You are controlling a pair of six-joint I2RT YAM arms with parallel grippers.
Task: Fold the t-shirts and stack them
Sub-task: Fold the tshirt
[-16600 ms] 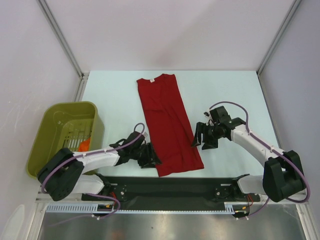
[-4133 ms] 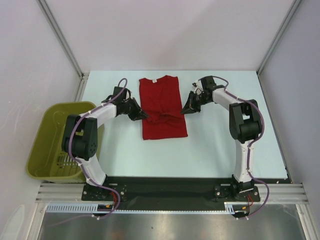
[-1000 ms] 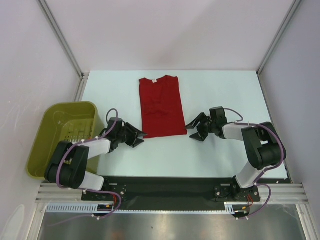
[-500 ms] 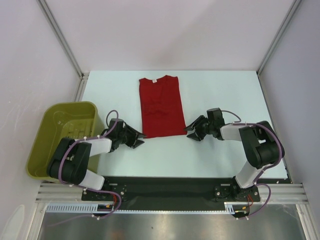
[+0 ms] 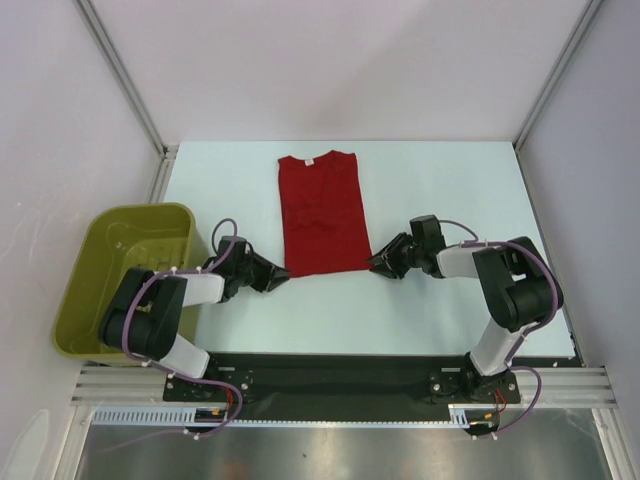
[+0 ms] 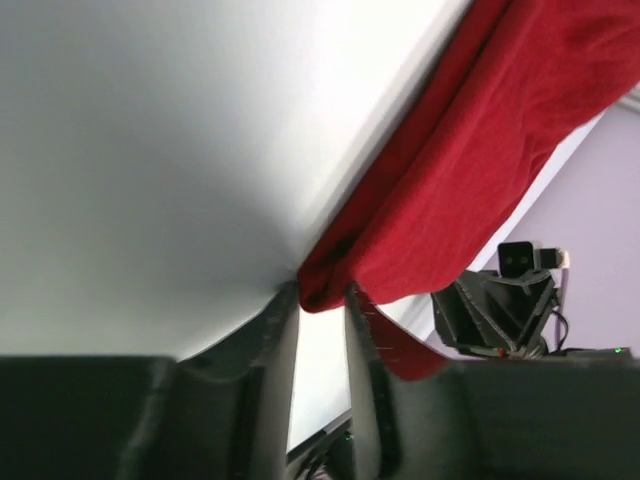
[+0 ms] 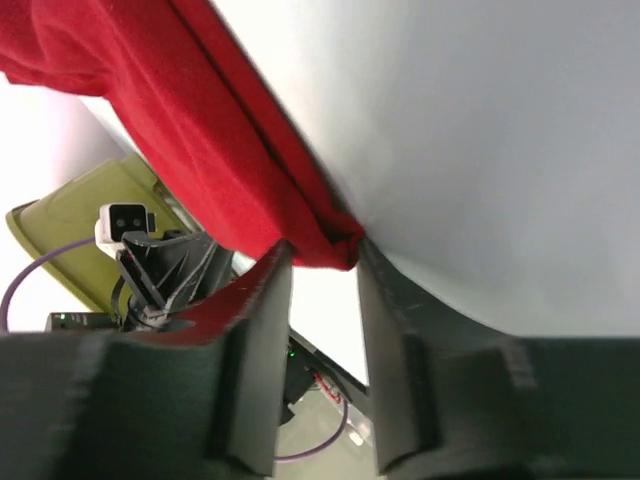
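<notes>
Red t-shirt (image 5: 322, 215), folded into a narrow panel, lies flat on the middle of the worktop (image 5: 450, 200), collar end far from the arm bases.

Risks, as judged:
- Fingers sit at the very tips of the two near corners. A shallow bite may catch only the top layer, and the stacked layers would peel apart on lifting.
- If one hand grips before the other, or they rise unevenly, the panel skews and the fold comes out crooked.
- Fingertips ride low on the worktop; closing here could scrape the surface or push the hem away and bunch it.

Pose:
- Both arms are folded low and reach inward, forearms close to the surface.
- Left hand (image 5: 283, 279) is at the near-left corner and right hand (image 5: 373, 264) at the near-right corner.
- Wrist views show each hand parted by a narrow gap, with the corner at the mouth of the fingers (image 6: 275, 325), not yet pinched.
</notes>
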